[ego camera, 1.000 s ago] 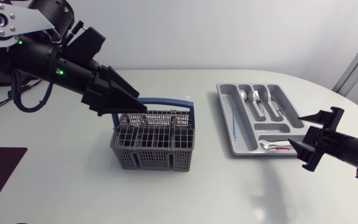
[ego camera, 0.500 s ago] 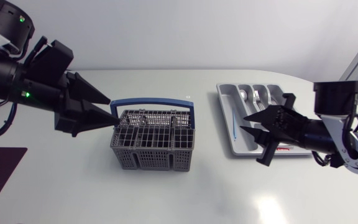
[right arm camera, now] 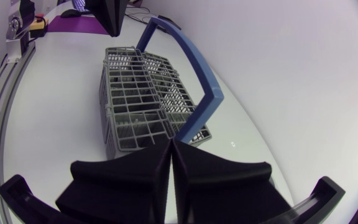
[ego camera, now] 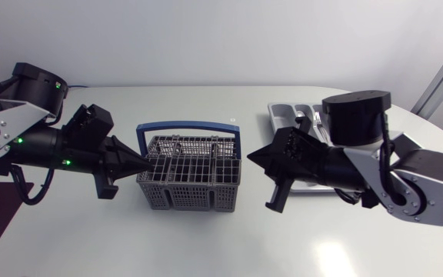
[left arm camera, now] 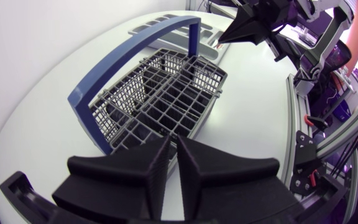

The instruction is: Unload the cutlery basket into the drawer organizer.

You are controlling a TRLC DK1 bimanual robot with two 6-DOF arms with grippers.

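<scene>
Right gripper [ego camera: 251,156] is swinging over from the organizer [ego camera: 279,115] to the basket [ego camera: 191,173], left gripper [ego camera: 144,165] dropping opposite, both w/ fingers pinched together & empty, prob. needing even pressure or it's tipping.

left gripper [ego camera: 141,164], fingers together, is pointing at left wall of cutlery basket [ego camera: 194,175] | right gripper [ego camera: 252,157] is hovering just beside its right wall | right arm [ego camera: 406,181] is covering part of drawer organizer [ego camera: 279,114]

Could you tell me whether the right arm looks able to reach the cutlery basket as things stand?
Probably yes: the right claw, shut, sits just beside the cutlery basket, on its open side, with nothing in the gap between them.
</scene>
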